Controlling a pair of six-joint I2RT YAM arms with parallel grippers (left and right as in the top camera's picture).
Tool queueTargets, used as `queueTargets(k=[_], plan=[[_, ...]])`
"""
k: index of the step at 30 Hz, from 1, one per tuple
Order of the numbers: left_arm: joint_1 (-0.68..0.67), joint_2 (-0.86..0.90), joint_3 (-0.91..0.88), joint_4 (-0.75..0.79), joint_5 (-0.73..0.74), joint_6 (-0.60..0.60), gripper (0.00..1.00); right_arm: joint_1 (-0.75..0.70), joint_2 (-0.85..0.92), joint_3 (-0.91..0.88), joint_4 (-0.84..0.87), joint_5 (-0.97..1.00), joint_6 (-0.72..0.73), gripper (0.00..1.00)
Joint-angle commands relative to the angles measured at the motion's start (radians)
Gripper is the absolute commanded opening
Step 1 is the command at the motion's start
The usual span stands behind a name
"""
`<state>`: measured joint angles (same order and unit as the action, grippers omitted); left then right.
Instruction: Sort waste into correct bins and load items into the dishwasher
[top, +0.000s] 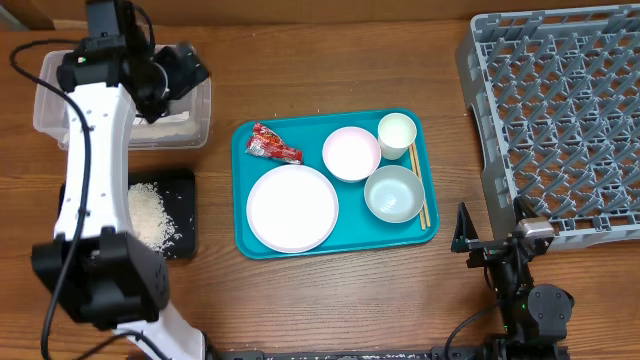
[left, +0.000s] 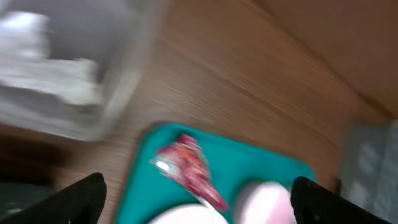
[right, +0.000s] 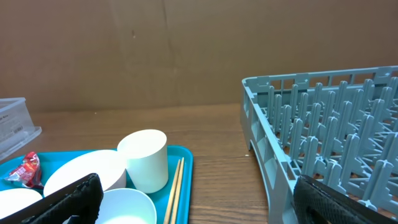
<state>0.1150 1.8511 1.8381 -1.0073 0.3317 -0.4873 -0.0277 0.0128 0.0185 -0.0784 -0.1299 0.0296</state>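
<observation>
My left gripper hangs open over the clear tub at the back left, nothing between its fingers. White napkins lie in the tub. The black tray in front of the tub holds white rice. On the teal tray lie a red wrapper, a white plate, two bowls, a cup and chopsticks. The grey dish rack stands at the right. My right gripper is open near the table's front edge, facing the cup and chopsticks.
The left wrist view is blurred. The left arm reaches over the black tray and the tub. Bare wooden table lies behind the teal tray, and a strip runs between tray and rack. A brown wall stands behind.
</observation>
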Motion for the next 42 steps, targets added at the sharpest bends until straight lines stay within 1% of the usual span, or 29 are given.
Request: queueTargets(k=[1,3,5,6,7,8,9,10,11,12,13,15,17,18,20,27,34,38,42], plan=[[-0.084,-0.068,0.011,-0.028,0.238,0.141,0.91,-0.005,-0.010,-0.011,0.005,0.006,0.000,1.00],[-0.144,-0.060,0.010,-0.071,0.170,0.159,0.82,-0.005,-0.010,-0.011,0.005,0.006,0.000,1.00],[-0.217,-0.037,0.010,-0.116,0.050,0.157,0.75,-0.005,-0.010,-0.011,0.005,0.006,0.000,1.00],[-0.250,-0.022,0.010,-0.140,-0.002,0.130,0.67,-0.005,-0.010,-0.011,0.005,0.006,0.000,1.00],[-0.281,-0.005,0.010,-0.165,-0.045,0.069,0.53,-0.005,-0.010,-0.011,0.005,0.006,0.000,1.00],[-0.308,0.014,0.010,-0.187,-0.073,-0.004,0.47,-0.005,-0.010,-0.011,0.005,0.006,0.000,1.00],[-0.333,0.034,0.010,-0.201,-0.085,-0.068,0.43,-0.005,-0.010,-0.011,0.005,0.006,0.000,1.00],[-0.360,0.060,0.010,-0.201,-0.084,-0.114,0.43,-0.005,-0.010,-0.011,0.005,0.006,0.000,1.00],[-0.380,0.080,0.010,-0.193,-0.085,-0.146,0.46,-0.005,-0.010,-0.011,0.005,0.006,0.000,1.00],[-0.396,0.102,0.010,-0.180,-0.090,-0.177,0.54,-0.005,-0.010,-0.011,0.005,0.006,0.000,1.00],[-0.408,0.122,0.010,-0.165,-0.100,-0.208,0.60,-0.005,-0.010,-0.011,0.005,0.006,0.000,1.00],[-0.421,0.164,0.010,-0.143,-0.128,-0.285,0.59,-0.005,-0.010,-0.011,0.005,0.006,0.000,1.00],[-0.423,0.209,0.010,-0.135,-0.153,-0.381,0.63,-0.005,-0.010,-0.011,0.005,0.006,0.000,1.00],[-0.421,0.229,0.010,-0.136,-0.163,-0.420,0.73,-0.005,-0.010,-0.011,0.005,0.006,0.000,1.00],[-0.407,0.279,0.010,-0.136,-0.189,-0.465,1.00,-0.005,-0.010,-0.011,0.005,0.006,0.000,1.00],[-0.354,0.399,0.010,-0.135,-0.202,-0.467,1.00,-0.005,-0.010,-0.011,0.005,0.006,0.000,1.00],[-0.309,0.427,0.010,-0.084,-0.254,-0.459,1.00,-0.005,-0.010,-0.011,0.005,0.006,0.000,1.00],[-0.300,0.427,0.010,-0.069,-0.253,-0.459,0.88,-0.005,-0.010,-0.011,0.005,0.006,0.000,1.00],[-0.308,0.429,0.010,-0.069,-0.244,-0.459,0.67,-0.005,-0.010,-0.011,0.005,0.006,0.000,1.00]])
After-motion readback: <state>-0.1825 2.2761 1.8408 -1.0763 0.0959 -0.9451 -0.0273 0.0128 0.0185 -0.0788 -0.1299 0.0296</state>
